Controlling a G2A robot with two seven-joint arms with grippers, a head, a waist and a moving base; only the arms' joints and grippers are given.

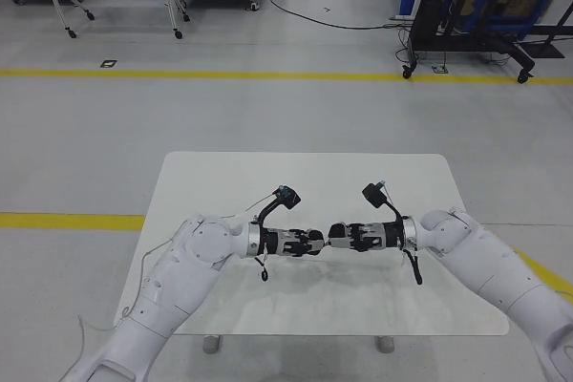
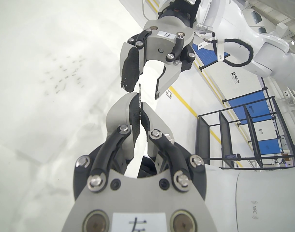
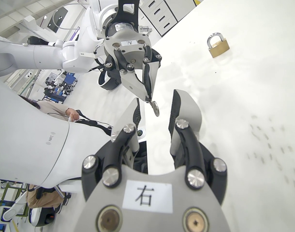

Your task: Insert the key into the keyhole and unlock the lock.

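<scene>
A plain white desk (image 1: 267, 181) with rounded corners is seen from above. It's set on a pale grey floor (image 1: 95, 124) crossed by yellow lines (image 1: 267, 74), and a dark wheeled stand (image 1: 477, 38) with cables is parked at the far side of the room. Up close, the desk top is marked by clusters of small dark smudges (image 3: 270, 143). A black frame rack (image 2: 234, 134) backed by blue panels can be made out behind the arms in the left wrist view, and white drawer cabinets (image 3: 159, 10) in the right wrist view. Both arms are held above the middle of the desk, tips almost meeting. The left claw (image 2: 139, 102) is clamped on the key (image 3: 156, 109). The blade is buried between the pads and can't be seen, so just the round silver head is exposed. The right claw (image 3: 156, 96) is partly open, and the key head is framed between its fingers, touched by neither as far as can be told. The padlock (image 3: 218, 45), brass body with a silver shackle, is sat on the desk well apart from both claws. The shackle looks closed, and the padlock is stood upright, but its keyhole can't be made out. From above, what's pinched between the claws is too small to be made out.
</scene>
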